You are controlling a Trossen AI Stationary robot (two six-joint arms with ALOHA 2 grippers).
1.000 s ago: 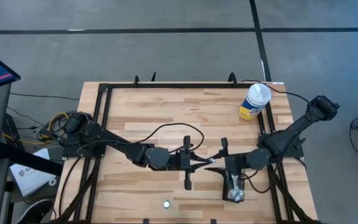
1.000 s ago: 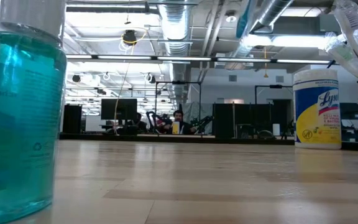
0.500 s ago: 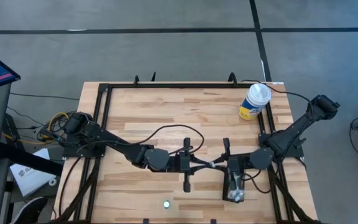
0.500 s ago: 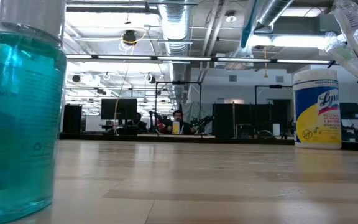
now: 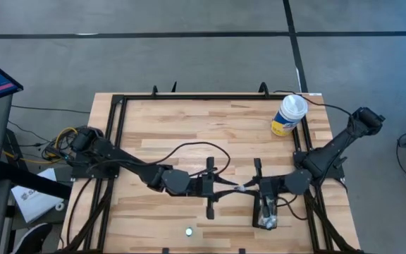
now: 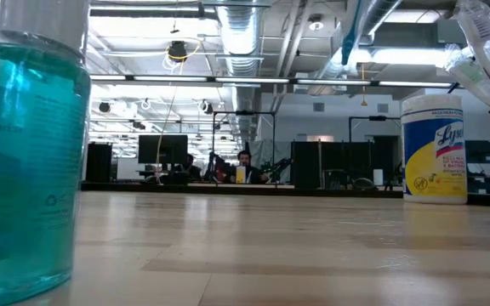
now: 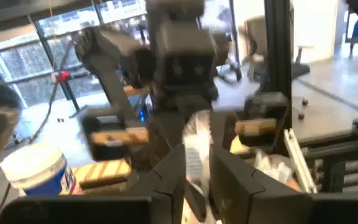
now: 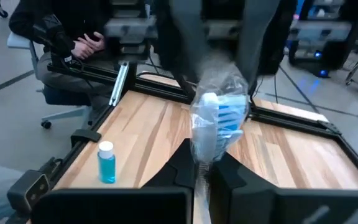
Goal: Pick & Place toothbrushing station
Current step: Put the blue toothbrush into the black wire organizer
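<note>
A blue toothbrush in clear wrap [image 5: 242, 187] hangs above the table between my two grippers, which face each other. My right gripper [image 5: 253, 187] [image 8: 204, 163] is shut on one end of it. My left gripper [image 5: 230, 188] [image 7: 196, 157] is open, its fingers on either side of the wrap's other end [image 7: 195, 146]; whether they touch it I cannot tell. The toothbrushing station [image 5: 262, 209], a small black box holding clear-wrapped items [image 5: 266, 221], rests on the table just nearer than my right gripper. My right gripper pinches the clear wrap's end [image 8: 202, 149] between its two fingers, just behind the blue bristle head [image 8: 224, 117]. The fingers come level from the table's right and lie along the toothbrush. The toothbrush is lifted clear and points toward my left gripper.
A yellow-and-blue canister with a white lid [image 5: 288, 115] [image 6: 434, 146] stands at the far right. A bottle of blue liquid [image 8: 106, 163] [image 6: 24, 153] stands near the front edge. A black frame [image 5: 118, 113] rims the table. A person [image 8: 67, 31] sits beyond the table.
The gap between the toothbrush's end and my right gripper has gone: the end now lies between that gripper's fingers. Both arms have stayed nearly in place. In the low view, the teal strip at the top has shifted slightly.
</note>
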